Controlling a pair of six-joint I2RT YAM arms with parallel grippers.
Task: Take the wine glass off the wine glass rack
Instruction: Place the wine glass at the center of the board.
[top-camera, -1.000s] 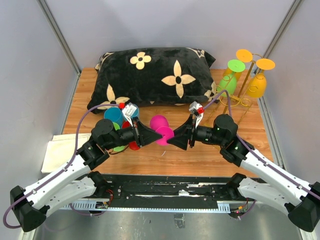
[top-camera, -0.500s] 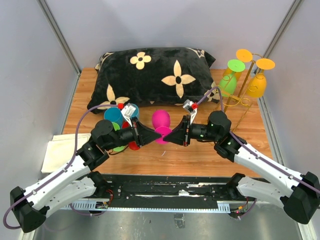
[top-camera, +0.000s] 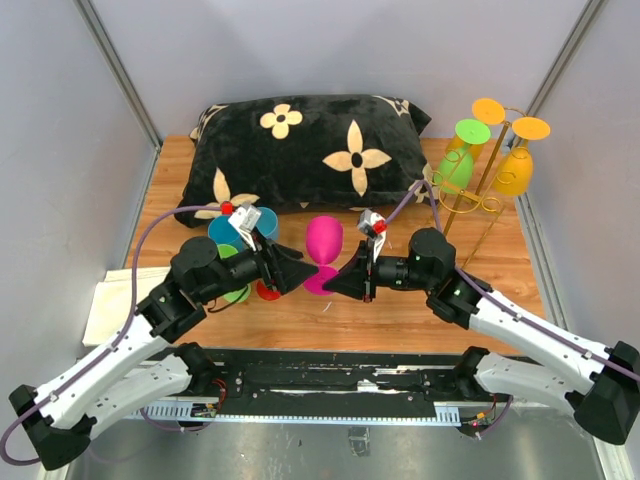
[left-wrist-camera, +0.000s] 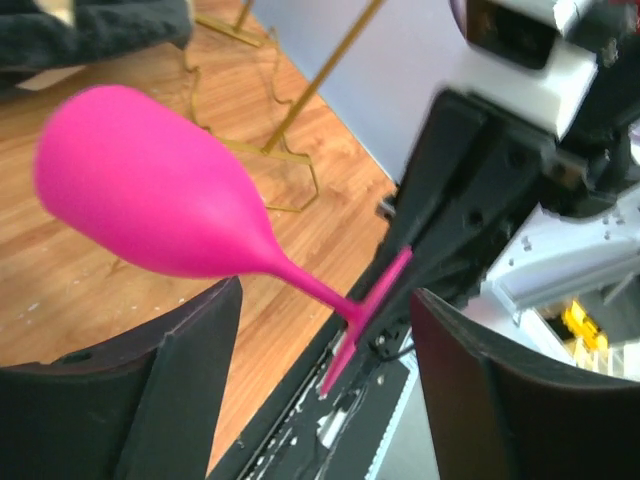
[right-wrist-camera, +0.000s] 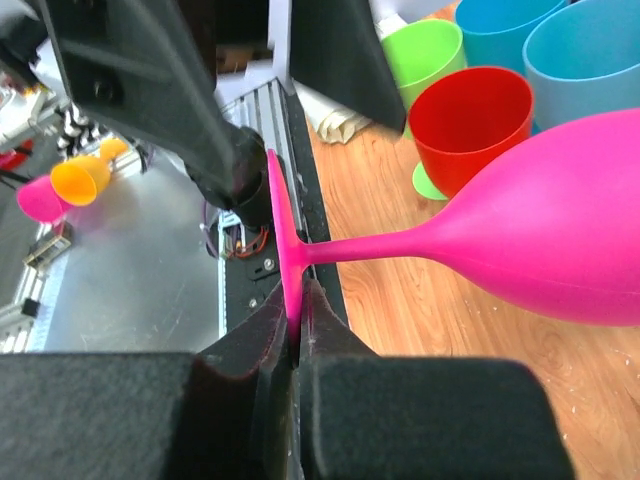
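Top external view, entries placed against the black flowered pillow (top-camera: 310, 150). Before its left corner we log a cluster of teal, green and red cups (top-camera: 225, 232). Just right of them comes the left gripper (top-camera: 298, 276), fingers spread wide. Before the pillow's middle is the pink wine glass (top-camera: 322, 243), held sideways above the table, its foot pinched edgewise by the right gripper (top-camera: 342, 284). Beside the pillow's right end we list the wine glass rack (top-camera: 490, 165), with a green glass (top-camera: 455, 168) and orange glasses (top-camera: 513, 172) hanging on it.
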